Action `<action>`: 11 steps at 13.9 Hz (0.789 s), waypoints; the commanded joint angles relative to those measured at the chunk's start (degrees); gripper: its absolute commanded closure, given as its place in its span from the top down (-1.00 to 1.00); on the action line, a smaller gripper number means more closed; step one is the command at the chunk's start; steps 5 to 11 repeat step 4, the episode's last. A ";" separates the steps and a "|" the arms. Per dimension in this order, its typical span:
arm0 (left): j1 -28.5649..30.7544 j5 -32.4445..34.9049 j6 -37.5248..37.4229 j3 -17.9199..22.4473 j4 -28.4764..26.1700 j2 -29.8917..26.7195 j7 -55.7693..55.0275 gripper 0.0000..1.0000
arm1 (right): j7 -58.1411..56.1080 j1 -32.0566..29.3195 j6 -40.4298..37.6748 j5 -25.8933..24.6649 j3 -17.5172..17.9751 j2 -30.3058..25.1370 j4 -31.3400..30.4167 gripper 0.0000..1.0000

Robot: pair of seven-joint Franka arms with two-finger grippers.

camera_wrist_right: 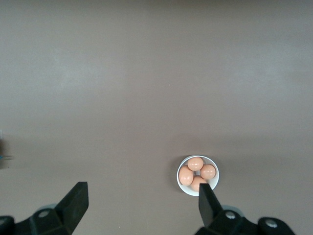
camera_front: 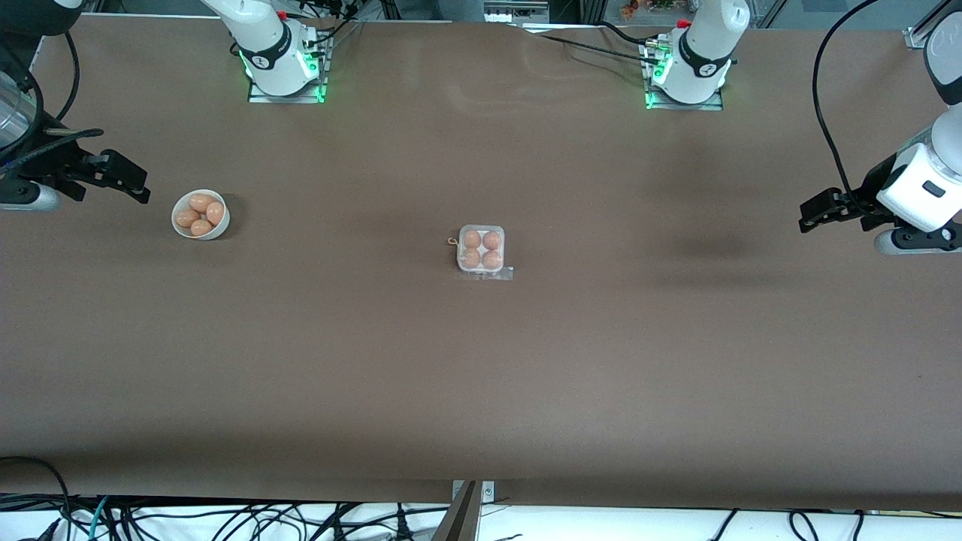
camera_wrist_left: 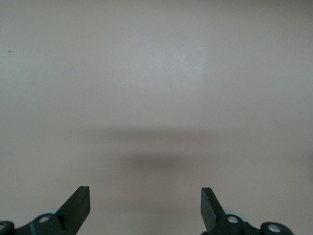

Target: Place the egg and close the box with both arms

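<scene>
Box (camera_front: 481, 250) closed, 4 eggs inside; bowl (camera_front: 201, 215) holds 4 eggs.

Both arms are glossy white with black joint bands. The right arm's base (camera_front: 284, 64) and the left arm's base (camera_front: 688, 71) glow green at the foot, each with a red fitting above. Black cables trail from them. The grippers are matte black, with silver screws.

Wide brown table (camera_front: 481, 376), black cables (camera_front: 225, 518) along its edge
</scene>
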 commanded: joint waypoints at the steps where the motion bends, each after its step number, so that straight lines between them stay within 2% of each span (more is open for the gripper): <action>1: 0.14 0.78 0.55 -0.09 -1.14 -1.59 0.36 1.00 | 0.37 -0.36 -0.82 -0.35 0.33 -0.06 0.48 1.00; 11: -0.04 0.78 -0.06 -0.09 -0.35 -1.24 0.19 1.00 | 0.37 -0.36 -0.82 -0.35 0.33 -0.06 0.30 1.00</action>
